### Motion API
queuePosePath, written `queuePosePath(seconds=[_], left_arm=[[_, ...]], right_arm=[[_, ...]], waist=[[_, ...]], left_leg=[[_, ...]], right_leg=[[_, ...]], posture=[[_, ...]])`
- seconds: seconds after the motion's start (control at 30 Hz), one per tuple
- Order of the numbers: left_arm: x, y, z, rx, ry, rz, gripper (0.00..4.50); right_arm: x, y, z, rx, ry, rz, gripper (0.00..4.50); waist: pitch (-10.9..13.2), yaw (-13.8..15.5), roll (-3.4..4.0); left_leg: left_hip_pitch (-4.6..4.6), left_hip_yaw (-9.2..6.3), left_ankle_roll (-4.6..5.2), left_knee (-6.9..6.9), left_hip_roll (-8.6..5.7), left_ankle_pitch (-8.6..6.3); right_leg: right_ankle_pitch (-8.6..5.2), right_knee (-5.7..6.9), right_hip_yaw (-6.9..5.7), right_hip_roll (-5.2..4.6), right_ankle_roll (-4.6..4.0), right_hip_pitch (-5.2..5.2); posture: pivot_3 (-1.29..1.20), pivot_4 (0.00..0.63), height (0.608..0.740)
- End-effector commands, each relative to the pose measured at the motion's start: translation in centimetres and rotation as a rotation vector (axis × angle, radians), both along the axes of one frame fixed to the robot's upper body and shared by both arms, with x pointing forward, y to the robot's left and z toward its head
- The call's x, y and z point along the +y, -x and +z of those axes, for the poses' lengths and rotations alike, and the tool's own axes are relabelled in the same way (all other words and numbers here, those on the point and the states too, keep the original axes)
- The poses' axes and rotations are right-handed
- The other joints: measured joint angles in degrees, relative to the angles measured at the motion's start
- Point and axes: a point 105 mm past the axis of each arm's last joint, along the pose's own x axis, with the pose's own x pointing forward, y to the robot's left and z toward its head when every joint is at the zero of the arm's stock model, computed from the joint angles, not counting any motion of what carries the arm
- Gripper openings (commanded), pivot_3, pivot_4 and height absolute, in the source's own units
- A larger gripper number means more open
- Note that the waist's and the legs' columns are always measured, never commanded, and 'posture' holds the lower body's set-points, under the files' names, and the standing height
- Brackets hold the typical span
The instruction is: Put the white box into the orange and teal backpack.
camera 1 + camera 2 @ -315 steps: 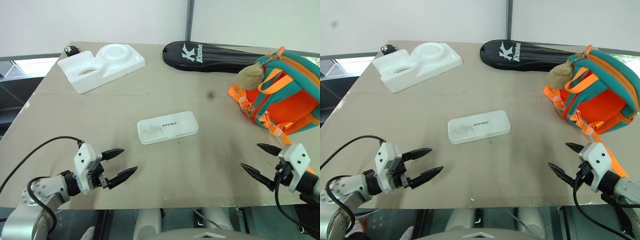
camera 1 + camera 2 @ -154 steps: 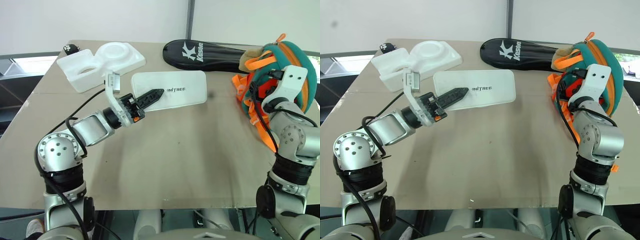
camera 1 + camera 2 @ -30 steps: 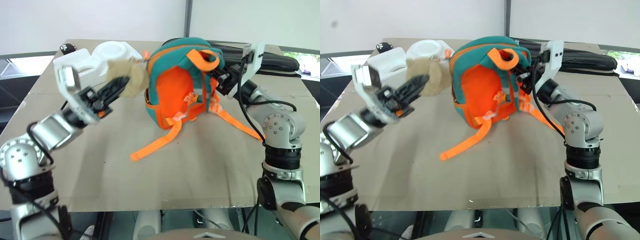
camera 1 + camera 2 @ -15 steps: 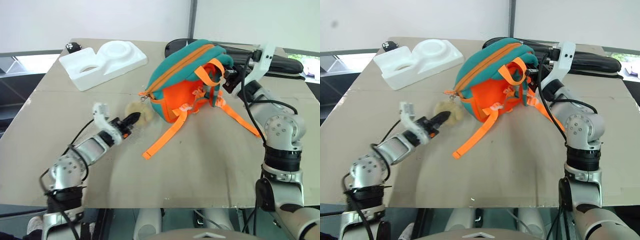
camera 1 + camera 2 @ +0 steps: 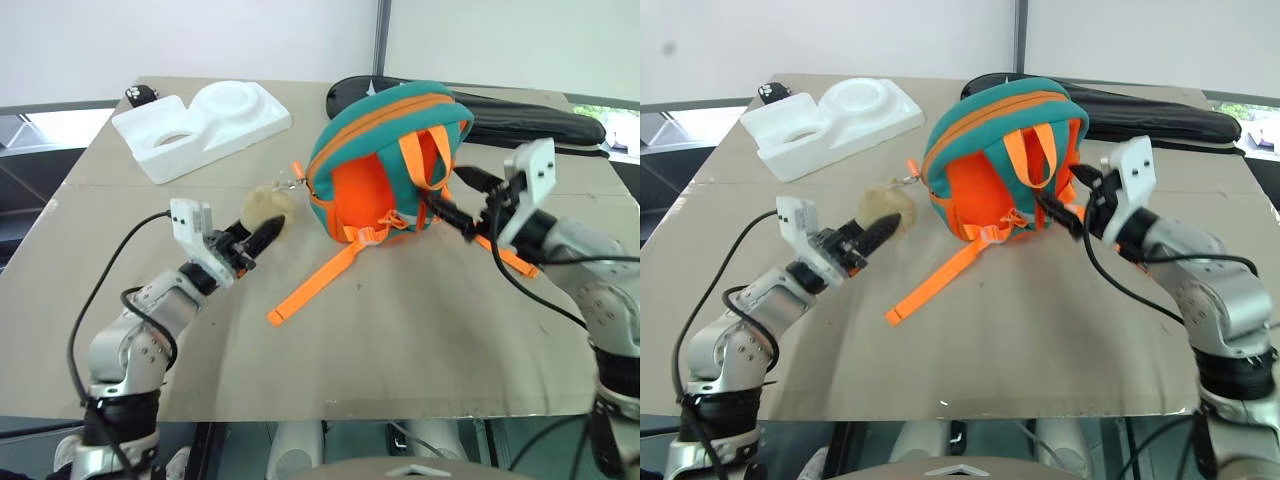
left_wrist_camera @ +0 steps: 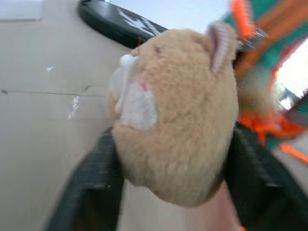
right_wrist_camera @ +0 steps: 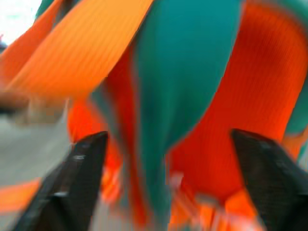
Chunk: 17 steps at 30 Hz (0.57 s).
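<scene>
The orange and teal backpack (image 5: 385,180) stands upright at the table's middle, strap side toward me. Its tan plush toy (image 5: 265,207) is held in my left gripper just left of it. My left gripper (image 5: 262,236) is closed on it, and in the left wrist view its fingers (image 6: 96,187) press on either side of the plush toy (image 6: 178,125). Just right of the backpack, my right gripper (image 5: 448,195) is open and points at it, with the backpack's cloth between its fingers (image 7: 82,168) in the right wrist view. The white box is hidden.
A white foam tray (image 5: 205,125) lies at the back left, with a small black object (image 5: 143,96) behind it. A long black racket bag (image 5: 520,115) lies behind the backpack. One loose orange strap (image 5: 310,285) trails toward the front edge.
The right gripper has opened. The right one let go of the backpack's strap and drew back to the right and down. The left one still holds the plush toy. The backpack now stands more upright.
</scene>
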Motion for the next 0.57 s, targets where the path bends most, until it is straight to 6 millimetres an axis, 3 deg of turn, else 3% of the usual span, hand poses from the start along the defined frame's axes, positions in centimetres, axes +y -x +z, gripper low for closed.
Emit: queuePosePath(seconds=[0.03, 0.17, 0.33, 0.57], left_arm=[[0.0, 1.7, 0.9, -0.068, -0.065, -0.049, 4.47], [1.2, 4.0, 0.3, -0.065, -0.100, -0.078, 4.47], [3.9, 7.2, -1.4, 0.014, -0.221, -0.123, 4.47], [5.4, 8.1, -2.7, 0.103, -0.276, -0.130, 4.47]], right_arm=[[-0.6, 2.1, 0.0, -0.011, 0.085, 0.066, 4.50], [-2.7, 3.5, -1.3, 0.036, 0.131, 0.052, 4.50], [-7.3, 5.2, -3.1, 0.065, 0.234, -0.060, 4.50], [-10.1, 6.2, -4.7, 0.090, 0.265, -0.129, 4.50]], waist=[[0.0, 0.0, 0.00], [0.0, -0.1, -0.01], [0.0, -0.1, -0.03], [-0.1, 0.1, -0.03]], left_leg=[[-0.01, -0.02, 0.00, -0.01, 0.01, 0.00], [0.06, -0.01, 0.00, 0.00, 0.02, 0.00], [0.07, 0.03, 0.00, 0.05, 0.02, 0.00], [0.16, 0.01, -0.01, 0.15, 0.05, -0.01]], right_leg=[[-0.10, 0.00, -0.01, 0.01, -0.17, -0.02], [-0.13, -0.01, 0.01, 0.00, -0.21, 0.02], [-0.14, -0.06, 0.01, -0.05, -0.22, 0.03], [-0.14, -0.07, -0.02, -0.07, -0.19, 0.06]], posture=[[0.00, 0.150, 0.740], [0.00, 0.150, 0.740], [0.00, 0.150, 0.740], [0.00, 0.150, 0.740]])
